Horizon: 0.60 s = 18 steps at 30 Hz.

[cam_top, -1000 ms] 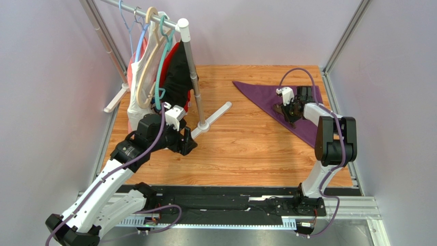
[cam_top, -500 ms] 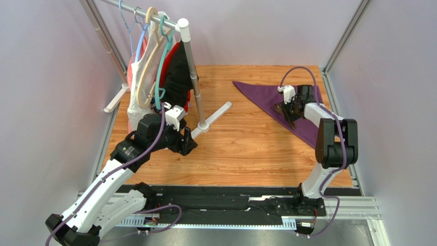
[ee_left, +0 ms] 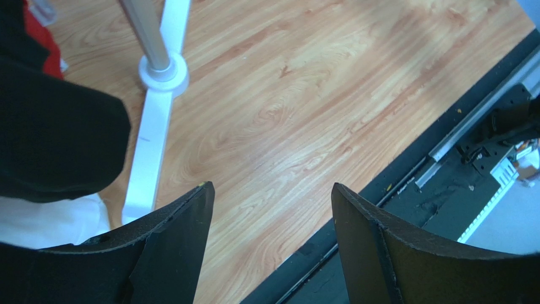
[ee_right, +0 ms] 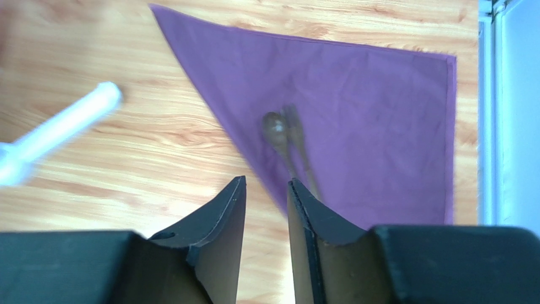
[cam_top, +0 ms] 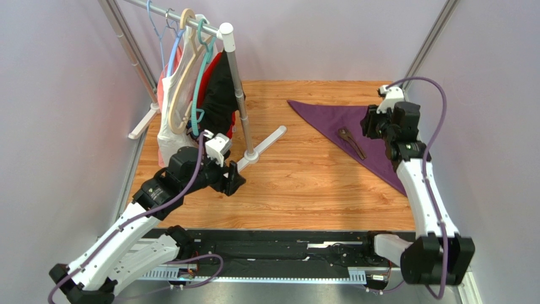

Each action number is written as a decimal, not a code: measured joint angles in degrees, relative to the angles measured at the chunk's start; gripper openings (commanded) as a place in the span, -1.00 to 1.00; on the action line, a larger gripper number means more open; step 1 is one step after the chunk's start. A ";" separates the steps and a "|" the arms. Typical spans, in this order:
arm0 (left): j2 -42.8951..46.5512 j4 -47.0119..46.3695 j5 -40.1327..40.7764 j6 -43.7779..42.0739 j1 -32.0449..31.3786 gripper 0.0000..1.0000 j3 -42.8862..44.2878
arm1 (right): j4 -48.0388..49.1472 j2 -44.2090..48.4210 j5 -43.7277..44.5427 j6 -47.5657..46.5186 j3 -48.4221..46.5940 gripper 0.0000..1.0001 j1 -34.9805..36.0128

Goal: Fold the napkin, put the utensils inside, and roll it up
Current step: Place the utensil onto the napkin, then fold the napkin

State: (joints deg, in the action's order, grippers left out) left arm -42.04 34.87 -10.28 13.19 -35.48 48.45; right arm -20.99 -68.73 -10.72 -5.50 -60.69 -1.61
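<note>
Rack (cam_top: pixel 231 76), far left: one, white and grey.
- Three garments hung on it: white (cam_top: pixel 166 136), red (cam_top: pixel 163 88), black (cam_top: pixel 218 95).
- Hangers in blue, cream and teal; the exact count was unclear.
- One white foot bar (cam_top: pixel 266 140) ran out over the wooden table (cam_top: pixel 298 190).

Left gripper (cam_top: pixel 236 180): one, held high and near the foot bar. The wrist view had its jaws spread wide over bare wood, with nothing between them (ee_left: pixel 272 190).

Napkin (cam_top: pixel 320 114): one, purple, folded into a triangle and flat at the far right of the table. Its long edge ran diagonally.

Utensils (cam_top: pixel 350 142): two, dark wood.
- Spoon (ee_right: pixel 277 126) and fork (ee_right: pixel 296 130) lay side by side on the napkin, just inside the long edge.
- The fork was blurred.

Right gripper (cam_top: pixel 371 125): one, above the napkin, right of the utensils and apart from them. Its fingers (ee_right: pixel 218 215) were drawn near, leaving a slim gap and pinching nothing.

No legible writing in any view.
</note>
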 measured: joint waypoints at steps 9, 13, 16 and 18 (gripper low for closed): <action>-14.56 -3.85 16.04 5.42 -22.84 0.53 9.97 | -2.32 16.33 5.81 22.36 13.35 -0.34 0.13; -27.34 -10.23 18.93 9.84 -23.45 0.53 14.38 | -2.89 17.97 7.52 29.14 18.14 -0.35 0.13; -40.52 -11.91 20.72 11.74 -23.45 0.52 22.95 | -3.26 18.60 8.57 31.50 20.48 -0.35 0.13; -50.21 -12.15 21.51 12.52 -23.45 0.52 31.76 | -3.80 18.82 9.29 32.41 20.83 -0.35 0.13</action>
State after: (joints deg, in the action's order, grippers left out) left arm -92.25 22.72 11.22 25.71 -58.94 80.20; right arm -24.80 -49.91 -1.43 26.92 -39.86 -1.48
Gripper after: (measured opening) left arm 0.764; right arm 0.326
